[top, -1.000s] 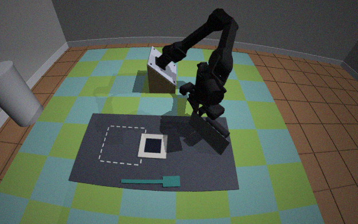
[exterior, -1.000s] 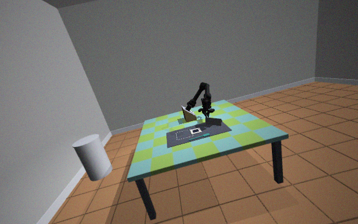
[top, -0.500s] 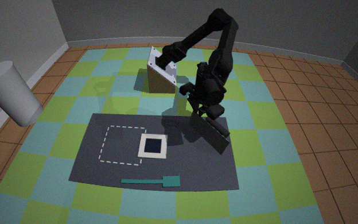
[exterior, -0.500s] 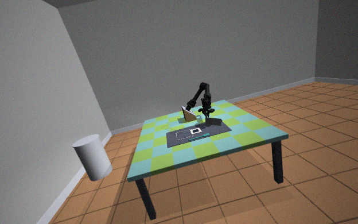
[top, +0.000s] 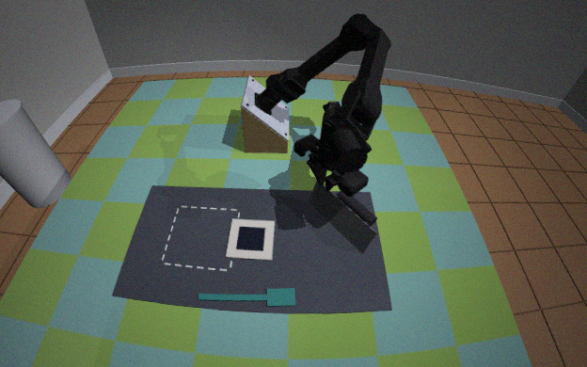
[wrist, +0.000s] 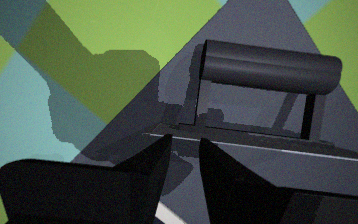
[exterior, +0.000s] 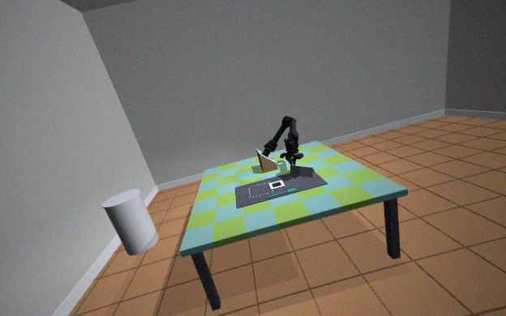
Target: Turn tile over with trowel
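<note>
The white tile (top: 251,239) (exterior: 276,185) lies flat on the dark mat (top: 329,282) (exterior: 243,198), its dark-square marked side up. It covers part of the right side of the dashed outline (top: 183,206). The teal spatula lies flat near the mat's front edge, blade to the right. My gripper (top: 323,184) (exterior: 293,164) (wrist: 185,141) is over the mat's back right, away from the tile but close to the small trowel. Its fingers are partly open, with a narrow gap and nothing visibly gripped.
The small trowel, a dark tilted plate (top: 350,223) (exterior: 302,171) (wrist: 320,172) with a bar handle (top: 357,208) (wrist: 270,67), is right by my fingertips; whether they touch is unclear. The arm's wedge base (top: 265,132) (exterior: 268,163) stands behind the mat. A grey cylinder (top: 33,155) (exterior: 131,223) is at far left.
</note>
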You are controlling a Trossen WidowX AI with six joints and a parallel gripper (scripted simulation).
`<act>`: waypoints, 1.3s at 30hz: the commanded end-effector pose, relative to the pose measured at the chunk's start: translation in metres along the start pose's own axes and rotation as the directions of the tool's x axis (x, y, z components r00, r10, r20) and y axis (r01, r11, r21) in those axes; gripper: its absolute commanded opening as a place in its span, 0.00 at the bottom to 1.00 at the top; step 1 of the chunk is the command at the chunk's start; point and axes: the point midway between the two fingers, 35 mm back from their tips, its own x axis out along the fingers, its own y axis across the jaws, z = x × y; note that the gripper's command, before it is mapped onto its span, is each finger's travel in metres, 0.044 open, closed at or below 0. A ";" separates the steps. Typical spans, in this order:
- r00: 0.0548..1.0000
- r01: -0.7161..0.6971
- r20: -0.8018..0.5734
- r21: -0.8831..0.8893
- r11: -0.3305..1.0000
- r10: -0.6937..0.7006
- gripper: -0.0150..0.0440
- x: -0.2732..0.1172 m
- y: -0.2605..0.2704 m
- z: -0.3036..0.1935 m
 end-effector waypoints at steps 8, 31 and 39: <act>1.000 -0.004 0.002 0.005 1.000 0.004 0.42 0.000 0.002 -0.014; 1.000 -0.005 0.001 0.004 1.000 0.005 0.42 0.008 0.002 -0.059; 1.000 -0.002 -0.002 0.005 1.000 0.002 0.42 0.014 0.002 -0.069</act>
